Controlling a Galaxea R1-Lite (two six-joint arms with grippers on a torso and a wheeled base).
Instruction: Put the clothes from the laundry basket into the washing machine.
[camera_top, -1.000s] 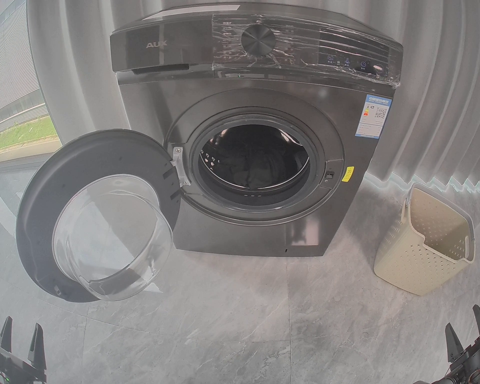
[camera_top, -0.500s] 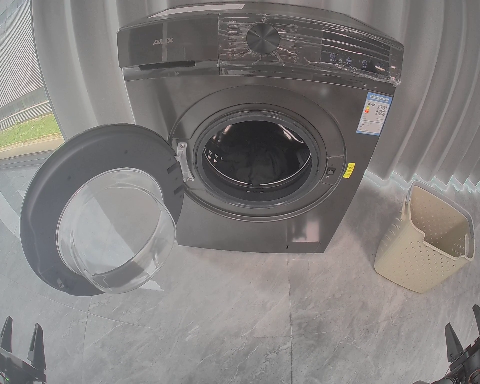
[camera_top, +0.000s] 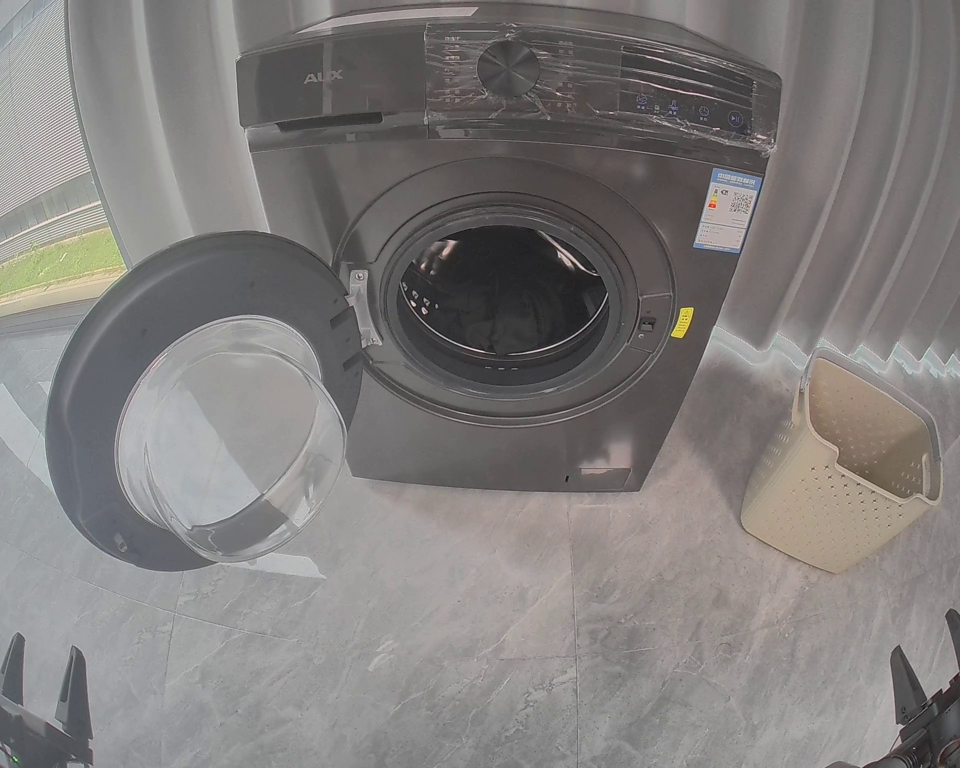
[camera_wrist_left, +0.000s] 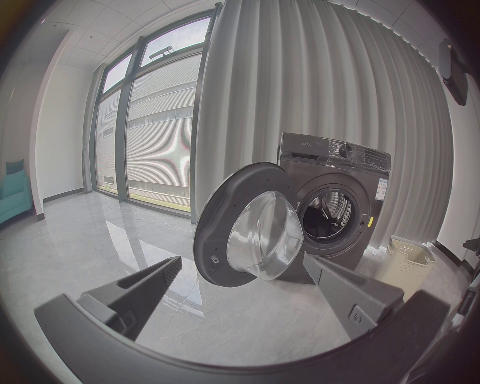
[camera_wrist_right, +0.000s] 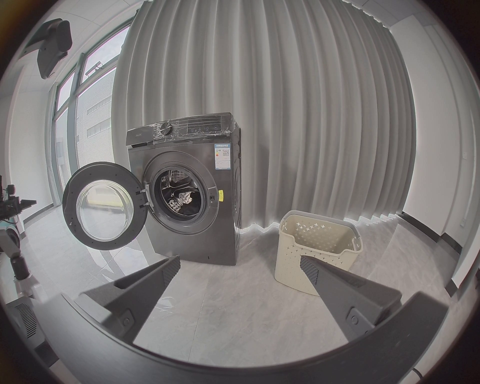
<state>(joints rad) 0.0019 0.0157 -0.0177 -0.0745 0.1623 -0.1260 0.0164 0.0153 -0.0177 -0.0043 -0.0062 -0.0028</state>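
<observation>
The dark grey washing machine (camera_top: 500, 120) stands straight ahead. Its round door (camera_top: 200, 400) is swung wide open to the left. Dark cloth (camera_top: 510, 325) lies low inside the drum. On the floor to the right of the machine stands the cream laundry basket (camera_top: 800, 500); inside it I see just its perforated walls (camera_wrist_right: 320, 235). My left gripper (camera_top: 42, 665) is low at the near left, open and holding nothing. My right gripper (camera_top: 925, 650) is low at the near right, also open with nothing in it. Both are well short of the machine (camera_wrist_left: 340, 200) and the basket.
Grey tiled floor (camera_top: 480, 640) stretches between me and the machine. The open door juts out over the floor on the left. Pale curtains (camera_top: 860, 200) hang behind the machine and basket, and a tall window (camera_wrist_left: 160, 125) is at the far left.
The whole head view has shifted a little, so the camera moved; the machine now sits slightly higher and the basket slightly more to the left in the picture. Both grippers look the same.
</observation>
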